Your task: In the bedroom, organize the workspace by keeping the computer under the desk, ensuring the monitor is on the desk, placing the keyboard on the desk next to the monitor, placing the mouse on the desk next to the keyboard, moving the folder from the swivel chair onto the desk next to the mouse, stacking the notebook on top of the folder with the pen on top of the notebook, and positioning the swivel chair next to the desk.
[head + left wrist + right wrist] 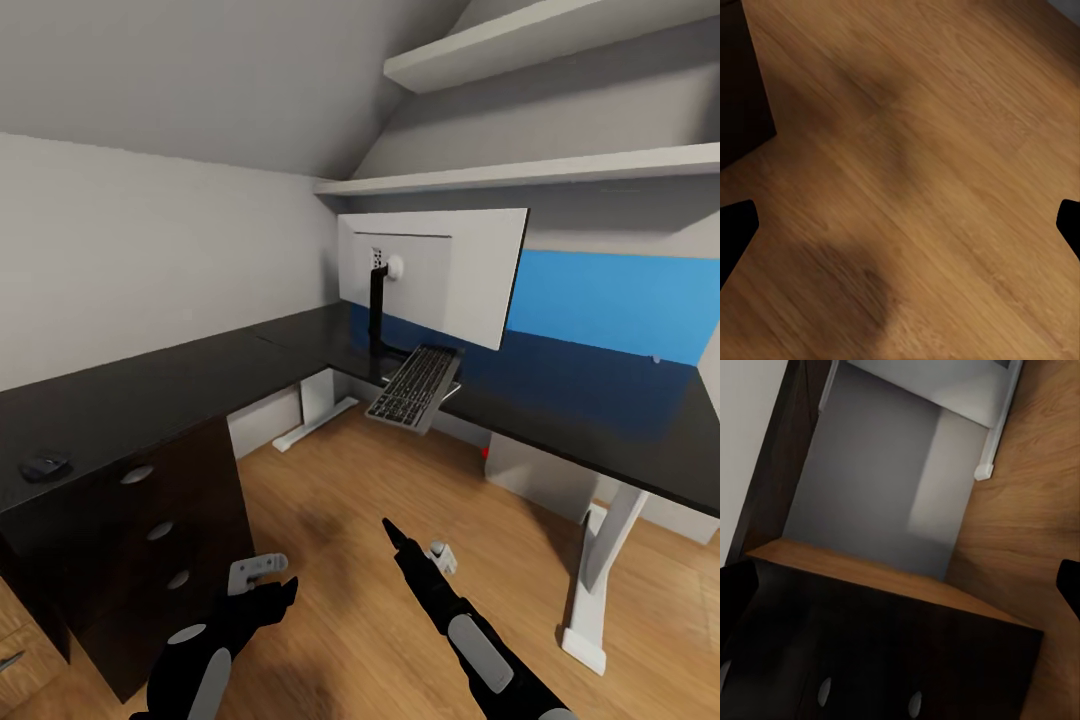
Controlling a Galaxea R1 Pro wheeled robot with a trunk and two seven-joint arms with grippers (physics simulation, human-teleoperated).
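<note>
The monitor (440, 272) stands at the inner corner of the black L-shaped desk (150, 385), its pale back toward me. The black keyboard (413, 386) lies in front of its stand, tilted and sticking out over the desk's inner edge. On the left wing of the desk sits the small black mouse (45, 466). My left gripper (268, 585) (900, 232) is open and empty, low over the wooden floor beside the drawer unit (160, 530). My right gripper (394, 533) (900, 589) is open and empty too, and points toward the drawer unit (885, 660). The computer, folder, notebook, pen and swivel chair are out of view.
White desk legs (600, 580) (315, 405) stand on the wood floor (400, 500). Two white shelves (540, 170) hang above the desk's right wing, with a blue band (620, 300) on the wall behind. A light-wood cabinet (18, 640) edges in at the lower left.
</note>
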